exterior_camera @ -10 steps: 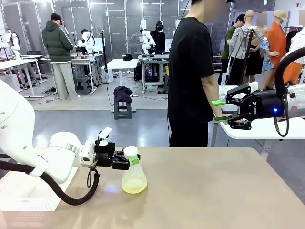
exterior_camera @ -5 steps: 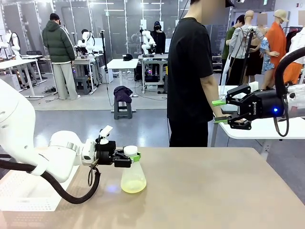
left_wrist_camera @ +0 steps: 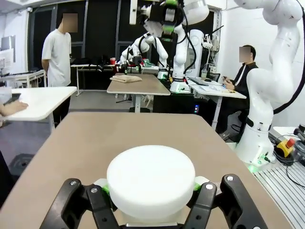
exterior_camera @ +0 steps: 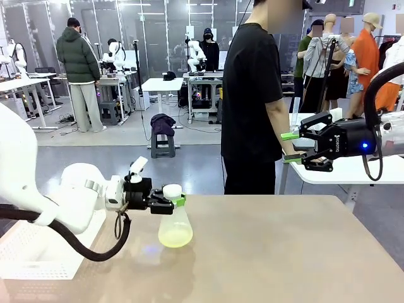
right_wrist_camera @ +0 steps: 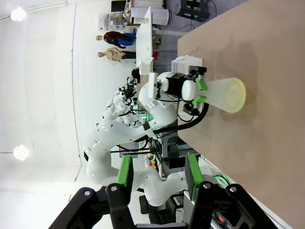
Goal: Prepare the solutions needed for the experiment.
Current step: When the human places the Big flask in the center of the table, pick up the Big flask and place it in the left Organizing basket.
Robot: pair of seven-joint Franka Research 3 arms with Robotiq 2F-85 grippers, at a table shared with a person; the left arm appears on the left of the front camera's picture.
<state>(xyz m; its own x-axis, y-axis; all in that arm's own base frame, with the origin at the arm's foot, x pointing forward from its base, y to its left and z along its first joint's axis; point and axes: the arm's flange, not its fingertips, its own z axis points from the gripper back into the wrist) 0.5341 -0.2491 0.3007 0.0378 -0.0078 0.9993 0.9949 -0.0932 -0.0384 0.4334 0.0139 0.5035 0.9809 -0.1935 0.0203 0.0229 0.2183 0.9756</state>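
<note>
A: Where is the conical flask point(exterior_camera: 175, 224) seen?

B: It is seen over the left part of the bench point(exterior_camera: 284, 252), gripped at its narrow neck by the left hand point(exterior_camera: 172, 203). The left arm is stretched in low from the left side. Whether the base is touching the bench top cannot be told from the front view.

A: And the solutions point(exterior_camera: 175, 238)?

B: A small amount of pale yellow-green liquid is shown through the frosted wall, pooled at the bottom of the flask.

A: How is the left hand set?

B: It is clamped on the neck, with a green pad point(left_wrist_camera: 197, 183) pressed at each side just under the white round cap point(left_wrist_camera: 150, 177), as shown in the left wrist view.

A: What about the right hand point(exterior_camera: 291, 146)?

B: It is held high at the right, well apart from the flask, beside the forearm of a person point(exterior_camera: 252, 95) in a black shirt. Its fingers point(right_wrist_camera: 125, 172) are seen partly apart, and nothing is seen between them. In the right wrist view the flask and the left hand are pictured farther off on the bench
</note>
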